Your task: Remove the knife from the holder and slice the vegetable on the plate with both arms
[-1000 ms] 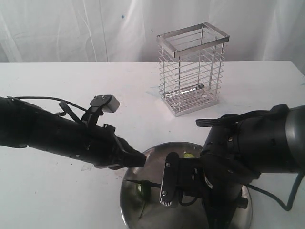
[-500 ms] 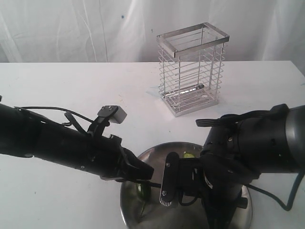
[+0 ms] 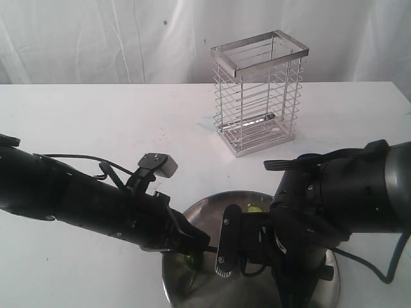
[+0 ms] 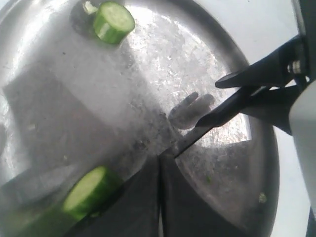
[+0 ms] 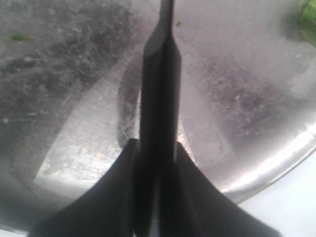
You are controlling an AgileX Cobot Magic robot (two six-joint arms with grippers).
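Knife [image 5: 158,98]: being clamped by its handle in the right gripper [image 5: 157,145], blade reaching over the plate [image 4: 148,74] for slicing.
Left gripper [image 4: 159,170]: jaws pressing together beside the vegetable [image 4: 86,190], seemingly steadying it near the plate's rim.
Holder [image 3: 260,96]: standing knifeless by the table's far edge.

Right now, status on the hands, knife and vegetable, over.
Left hand shut, tips beside the vegetable on the plate. Right hand shut on the knife, blade tip by the left hand. One slice lying apart. Nothing in the way.
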